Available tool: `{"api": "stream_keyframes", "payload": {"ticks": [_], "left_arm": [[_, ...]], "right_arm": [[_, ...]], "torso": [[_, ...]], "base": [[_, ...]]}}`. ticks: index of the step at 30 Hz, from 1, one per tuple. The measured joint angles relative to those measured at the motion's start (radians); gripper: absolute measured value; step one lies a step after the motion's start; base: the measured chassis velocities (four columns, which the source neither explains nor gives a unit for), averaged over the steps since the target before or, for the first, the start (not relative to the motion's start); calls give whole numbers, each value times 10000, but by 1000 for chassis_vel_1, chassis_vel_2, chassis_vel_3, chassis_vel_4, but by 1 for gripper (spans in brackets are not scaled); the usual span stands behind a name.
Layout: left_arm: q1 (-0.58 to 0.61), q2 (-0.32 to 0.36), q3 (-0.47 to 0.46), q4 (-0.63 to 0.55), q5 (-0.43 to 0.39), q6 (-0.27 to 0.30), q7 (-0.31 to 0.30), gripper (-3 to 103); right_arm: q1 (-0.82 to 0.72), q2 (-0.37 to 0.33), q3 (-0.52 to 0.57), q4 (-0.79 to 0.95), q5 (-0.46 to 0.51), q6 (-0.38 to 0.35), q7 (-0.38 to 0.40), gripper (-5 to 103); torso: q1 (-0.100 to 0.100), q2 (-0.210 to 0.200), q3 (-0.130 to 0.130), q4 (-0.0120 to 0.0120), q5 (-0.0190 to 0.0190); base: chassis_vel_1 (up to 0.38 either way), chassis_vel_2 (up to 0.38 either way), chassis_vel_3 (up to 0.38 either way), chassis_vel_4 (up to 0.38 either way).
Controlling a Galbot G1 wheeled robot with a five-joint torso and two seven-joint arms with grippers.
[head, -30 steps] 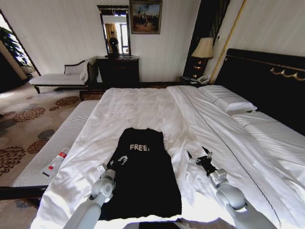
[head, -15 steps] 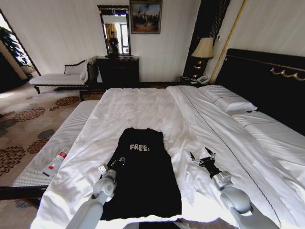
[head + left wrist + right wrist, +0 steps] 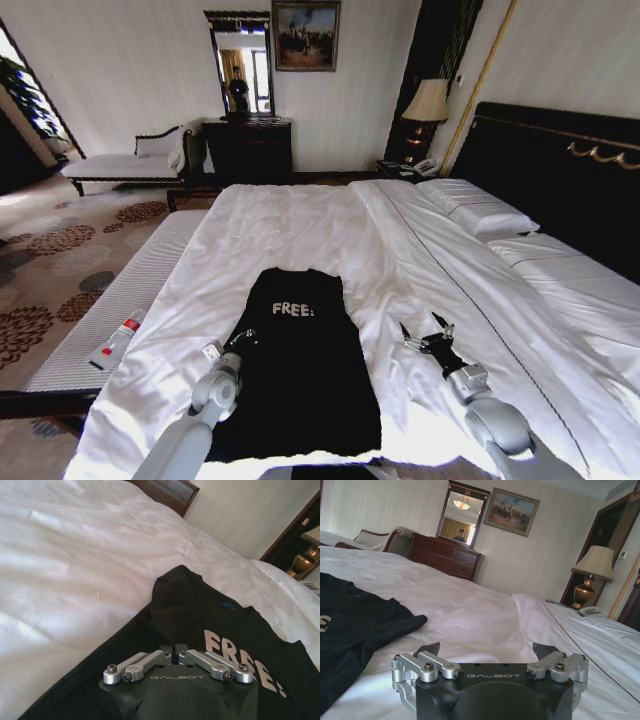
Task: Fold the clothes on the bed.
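The closed left claw point(image 3: 238, 341) has pulled nearer over the T-shirt point(image 3: 300, 380), while the open right claw point(image 3: 427, 333) has slid right on the bed point(image 3: 300, 225).

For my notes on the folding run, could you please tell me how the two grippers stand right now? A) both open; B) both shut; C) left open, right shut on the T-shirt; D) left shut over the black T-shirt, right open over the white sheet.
D: the left gripper has its fingers together above the black T-shirt, while the right gripper is spread wide above the white sheet beside the shirt.
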Motion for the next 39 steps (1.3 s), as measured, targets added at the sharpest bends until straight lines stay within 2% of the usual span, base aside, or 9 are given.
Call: {"api": "stream_keyframes", "payload": {"ticks": [8, 20, 31, 33, 35, 39], "left_arm": [[25, 396, -375, -451, -285, 8, -22, 1], [-505, 1338, -1195, -488, -1567, 154, -182, 1], [-494, 1274, -1406, 377, -1676, 157, -185, 0], [-485, 1255, -1489, 633, -1645, 158, -174, 11], [-482, 1253, -1500, 658, -1643, 158, -172, 11], [-383, 1253, -1726, 1039, -1639, 158, -96, 32]], "right_arm": [[-126, 92, 25, 74, -83, 39, -16, 100], [-385, 219, 125, 196, -234, 136, -76, 100], [-594, 280, 201, 235, -388, 181, -116, 100], [-654, 306, 211, 245, -425, 187, -122, 100], [-660, 309, 213, 245, -428, 187, -122, 100], [-674, 338, 212, 242, -458, 190, -128, 100]], "torso": [[0, 0, 0, 0, -1], [1, 0, 0, -1, 0], [0, 1, 0, -1, -1], [0, 1, 0, -1, 0], [0, 0, 0, 0, 0], [0, 0, 0, 0, 0]], "base": [[0, 0, 0, 0], [0, 0, 0, 0], [0, 0, 0, 0], [0, 0, 0, 0], [0, 0, 0, 0], [0, 0, 0, 0]]}}
